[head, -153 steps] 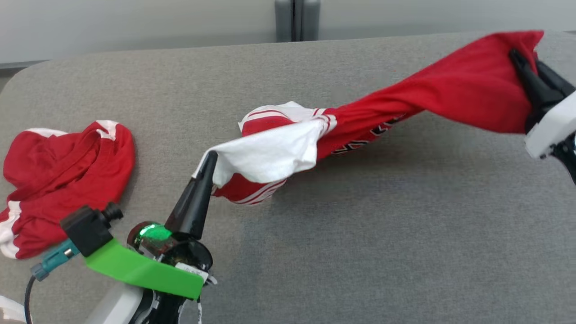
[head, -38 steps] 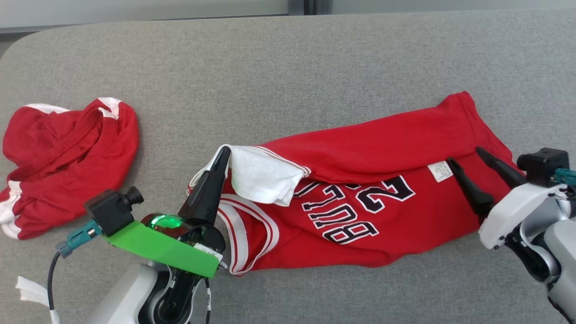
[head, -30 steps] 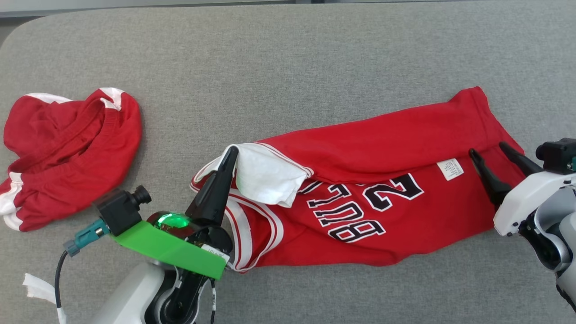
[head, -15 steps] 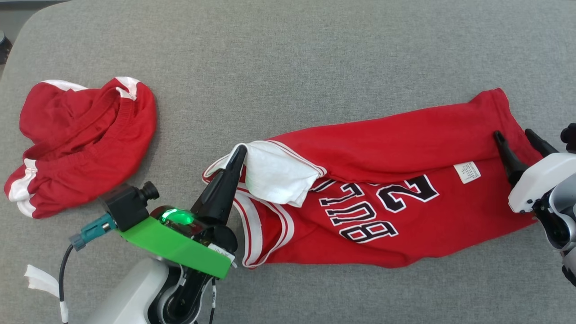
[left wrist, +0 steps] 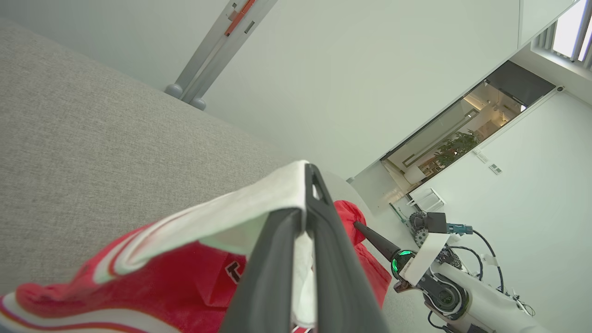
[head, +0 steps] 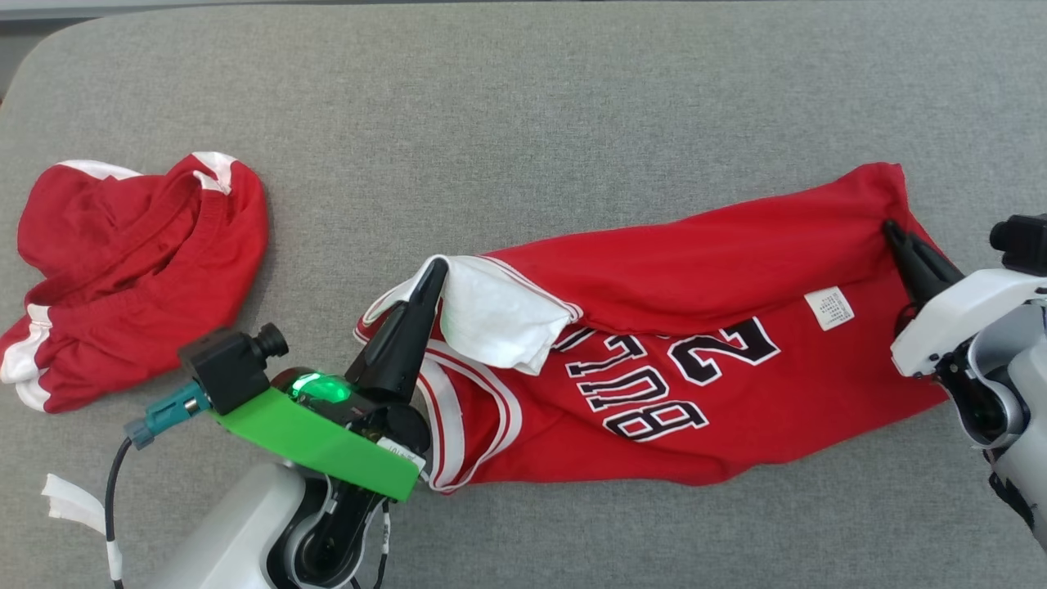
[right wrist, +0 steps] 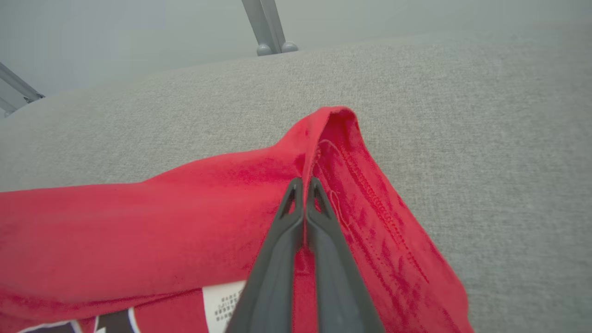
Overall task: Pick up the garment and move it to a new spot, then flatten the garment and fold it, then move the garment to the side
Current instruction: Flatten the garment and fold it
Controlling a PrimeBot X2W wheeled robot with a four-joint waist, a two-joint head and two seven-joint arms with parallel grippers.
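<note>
The jersey (head: 720, 278) lies stretched between both claws, its far edge doubled over. The left claw (head: 432, 276) grips its white lining; the right claw (head: 896, 233) is pinched shut on the hem fold. That thin bite may slip when pulled, or lift only one layer.

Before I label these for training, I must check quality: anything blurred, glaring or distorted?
Head view: even light, sharp, jersey lettering readable. Left wrist view: scene tilted, window blown out top right, left tool soft near lens. Right wrist view: hem stitching crisp, far wall hazy.
</note>
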